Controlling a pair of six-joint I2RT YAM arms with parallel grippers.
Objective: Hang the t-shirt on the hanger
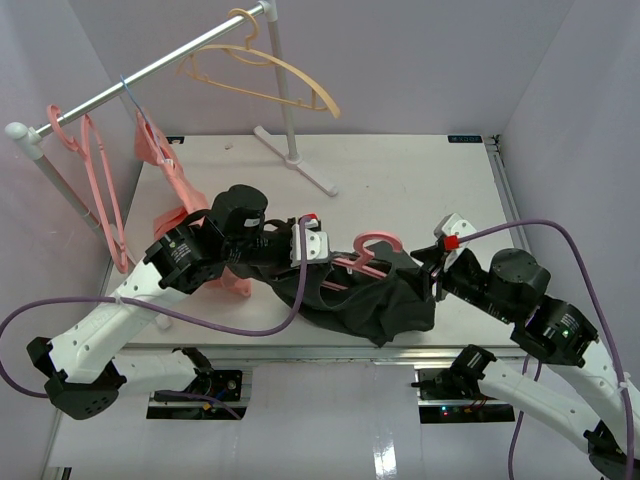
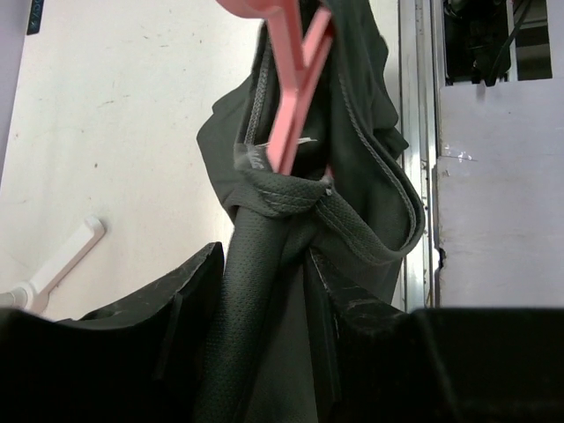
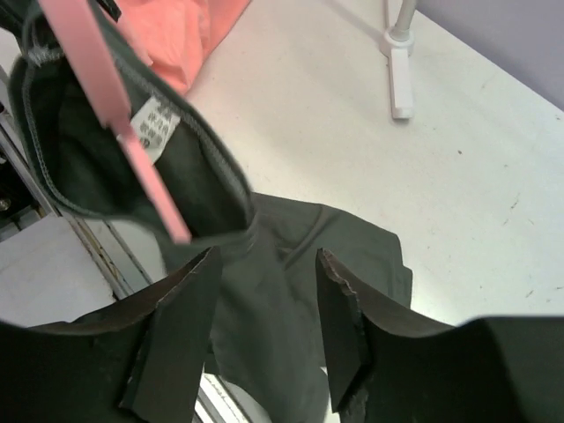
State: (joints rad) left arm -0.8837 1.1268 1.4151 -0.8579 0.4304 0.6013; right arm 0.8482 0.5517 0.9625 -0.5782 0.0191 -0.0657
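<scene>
a white counter (image 1: pixel 400 170) boxed in by pale lilac walls, and i'm looking over the two arms bolted at its near edge. closest to me the dark t-shirt (image 1: pixel 385 295) lies bunched between them, its lower folds close to the counter's near lip. the left pincer (image 1: pixel 318 245) is clamped on the shoulder beside the collar; from its wrist the cloth runs straight up between the fingers (image 2: pixel 189 291). the pink hanger (image 1: pixel 378 243) pokes out of the neck opening, hook uppermost, one sloping arm down inside the shirt, the rest hidden by cloth. the right pincer (image 1: pixel 435 268) sits at the shirt's right edge with its fingers (image 3: pixel 176 335) spread apart, holding nothing as far as i can see, dark fabric showing through the gap.

further back a salmon-pink garment (image 1: pixel 170 215) hangs from the rail on the left, and beyond it the rail (image 1: pixel 150 70) carries pink hangers (image 1: pixel 100 180) and a tan hanger (image 1: pixel 260 70).

my worry: only one pincer has the shirt. a tug on the shoulder could slide the hanger back out of the neck, and the slack cloth near the lip could drag off the counter. the right side closing on cloth alone would miss the hanger.
</scene>
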